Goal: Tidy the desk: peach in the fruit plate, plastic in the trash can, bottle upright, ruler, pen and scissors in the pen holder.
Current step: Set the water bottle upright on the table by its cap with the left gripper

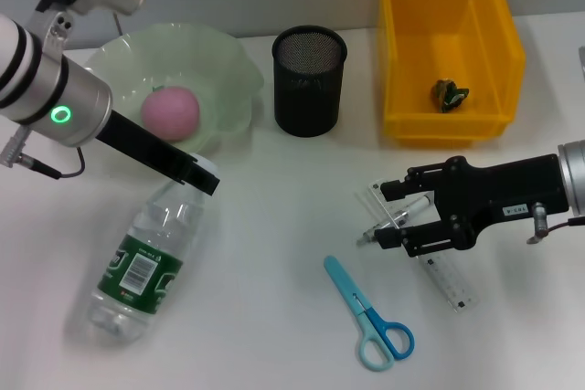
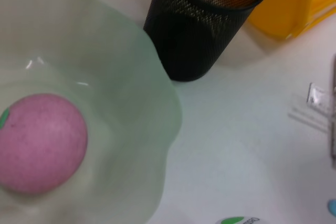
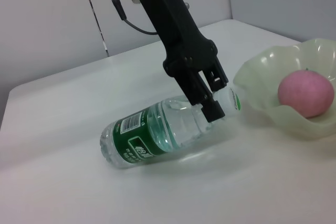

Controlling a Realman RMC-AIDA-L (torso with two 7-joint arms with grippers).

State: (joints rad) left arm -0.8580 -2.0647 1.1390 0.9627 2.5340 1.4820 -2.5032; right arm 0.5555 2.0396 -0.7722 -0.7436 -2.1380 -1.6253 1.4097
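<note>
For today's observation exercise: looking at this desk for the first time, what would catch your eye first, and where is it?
The bright yellow bin at the far right, with a small scrap inside, stands out first. Next comes the pink peach sitting in the pale green plate at the far left. Then the water bottle lying on its side, the left gripper at its neck, while the right gripper hovers over the pen and ruler.

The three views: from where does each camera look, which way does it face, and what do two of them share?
Head view: from the robot's head, forward and down over the table; both arms show, left end effector at the lying bottle, right end effector over the ruler.
Left wrist view: close above the fruit plate, peach and pen holder; no fingers visible.
Right wrist view: low across the table at the bottle and the left end effector.
Shared by both wrist views: peach in plate.
</note>
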